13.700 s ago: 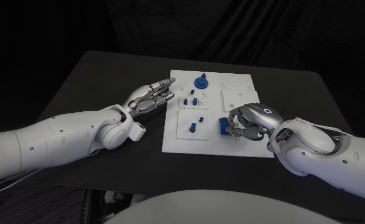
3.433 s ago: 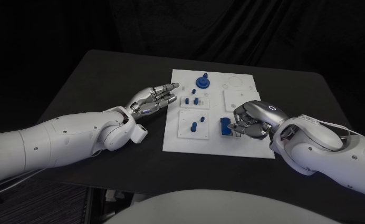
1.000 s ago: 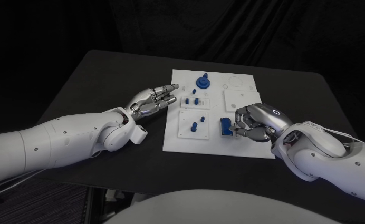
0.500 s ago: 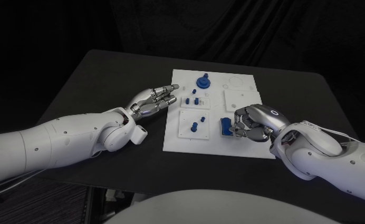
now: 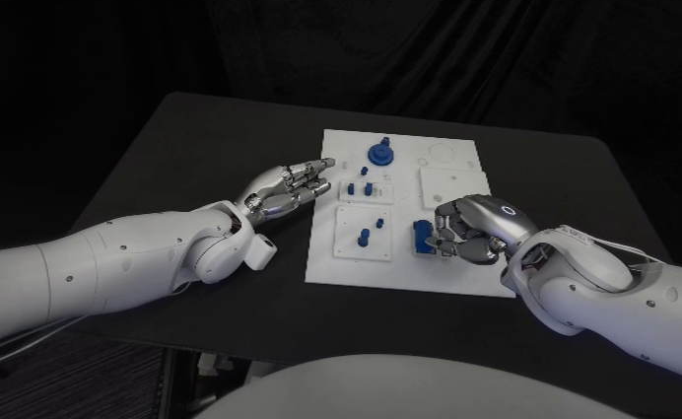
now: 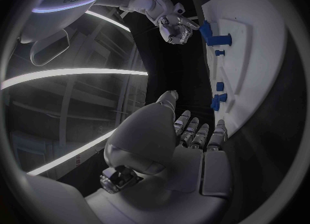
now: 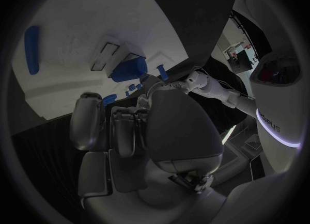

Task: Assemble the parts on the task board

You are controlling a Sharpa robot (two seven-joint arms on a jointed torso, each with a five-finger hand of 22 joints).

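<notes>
The white task board (image 5: 401, 266) lies mid-table. A blue block (image 5: 422, 235) stands on its near right part, and it also shows in the right wrist view (image 7: 30, 42) and the left wrist view (image 6: 205, 29). My right hand (image 5: 470, 227) hovers just right of the block with its fingers (image 7: 89, 118) curled in and nothing visible in them; the thumb tip touches the block. A large blue knob (image 5: 379, 154) stands at the board's far side, and small blue pegs (image 5: 363, 237) stand on the left plates. My left hand (image 5: 290, 185) hovers by the board's left edge, fingers (image 6: 194, 128) stretched out, holding nothing.
The black table (image 5: 185, 153) reaches out to the left and behind the board. Raised white plates (image 5: 450, 182) and a ring-shaped recess (image 5: 441, 154) occupy the board's far right. More small pegs (image 5: 361, 188) stand near my left fingertips.
My right hand has edged slightly toward the blue block. The left hand and the parts on the board stay where they were.
</notes>
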